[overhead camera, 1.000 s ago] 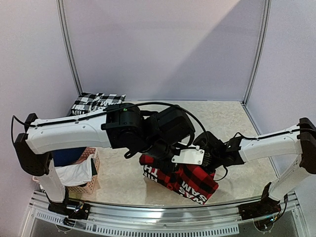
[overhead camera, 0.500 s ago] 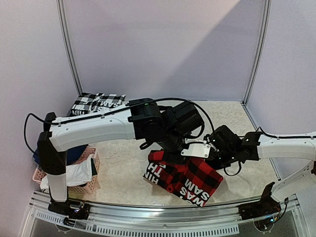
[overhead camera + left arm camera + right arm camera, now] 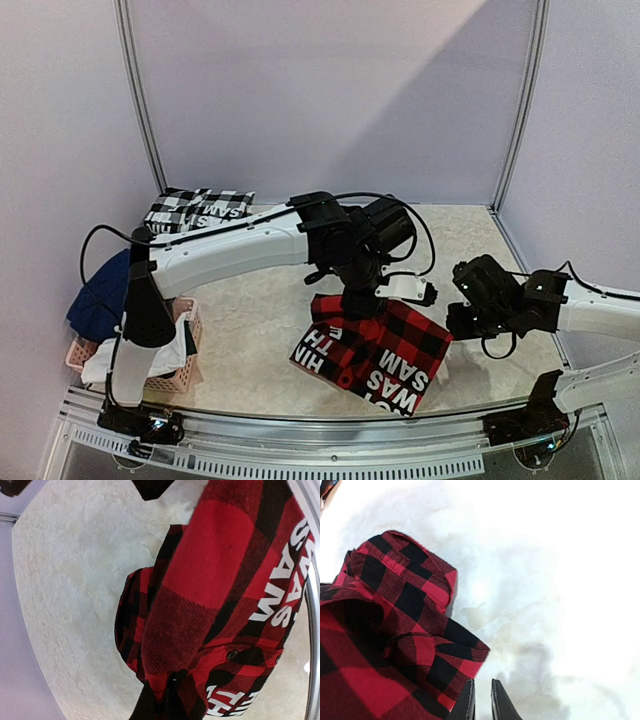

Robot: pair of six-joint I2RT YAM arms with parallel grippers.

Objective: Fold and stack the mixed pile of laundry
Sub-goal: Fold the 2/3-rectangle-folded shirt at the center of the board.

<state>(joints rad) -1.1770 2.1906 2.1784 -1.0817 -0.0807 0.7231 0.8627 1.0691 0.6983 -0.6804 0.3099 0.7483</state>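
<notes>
Looking from the top camera, you find the red-and-black plaid shirt (image 3: 375, 350) at the near edge of the table (image 3: 250, 330), about the middle and a little to the right. Its near corner, the one with the white letters, comes just beside the metal rail (image 3: 330, 440) of that edge.

Your left gripper (image 3: 358, 303) sits on the far edge of the shirt. Its jaws are closed tight on a bunch of the fabric. In the left wrist view the shirt (image 3: 210, 580) is drawn in folds down to the dark fingers (image 3: 160, 707).

Your right gripper (image 3: 452, 322) is near the right edge of the shirt. In the right wrist view its tips (image 3: 482, 700) leave only a thin gap, with nothing between them. The shirt's hem (image 3: 450, 665) lies just left of them; you cannot tell if it touches.

The pink basket (image 3: 185, 375) stands at the near left corner with a white garment (image 3: 150, 355) in it and a navy piece (image 3: 100, 300) over its left side. A folded black-and-white checked cloth (image 3: 195, 208) lies at the far left corner. Bare table shows from the shirt to the far edge and the far right corner (image 3: 470, 235). The left arm (image 3: 230, 250) crosses above the left half.
</notes>
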